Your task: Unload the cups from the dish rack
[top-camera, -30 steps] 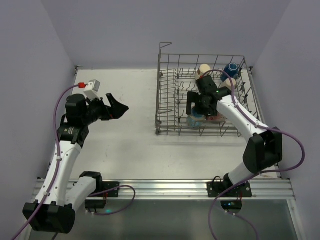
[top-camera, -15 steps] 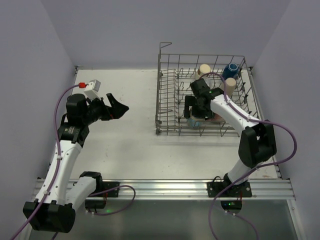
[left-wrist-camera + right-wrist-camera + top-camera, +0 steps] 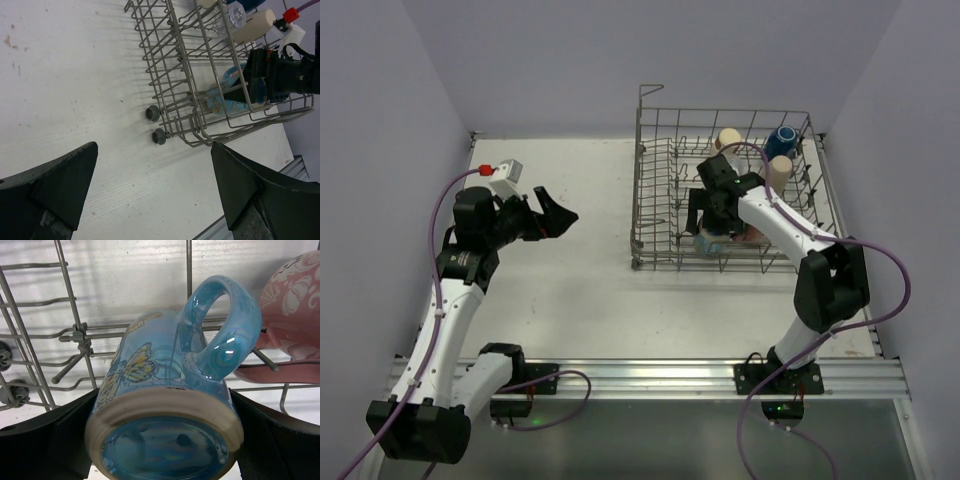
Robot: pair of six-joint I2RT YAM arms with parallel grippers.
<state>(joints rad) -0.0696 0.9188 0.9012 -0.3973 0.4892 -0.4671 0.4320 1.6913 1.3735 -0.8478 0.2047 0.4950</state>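
Observation:
The grey wire dish rack stands at the back right; it also shows in the left wrist view and the right wrist view. My right gripper reaches into the rack's front part, open around the light blue butterfly mug, one finger on each side of its base. A pink-red tumbler lies just to its right. Two beige cups, a dark blue mug and a clear glass sit further back. My left gripper is open and empty over the table.
A grey camera with a red plug and its cable sits on my left arm. The rack stands on small wheels. Lilac walls close in the table on three sides.
My right gripper has moved a little lower inside the rack, onto the light blue mug. The left arm has not moved.

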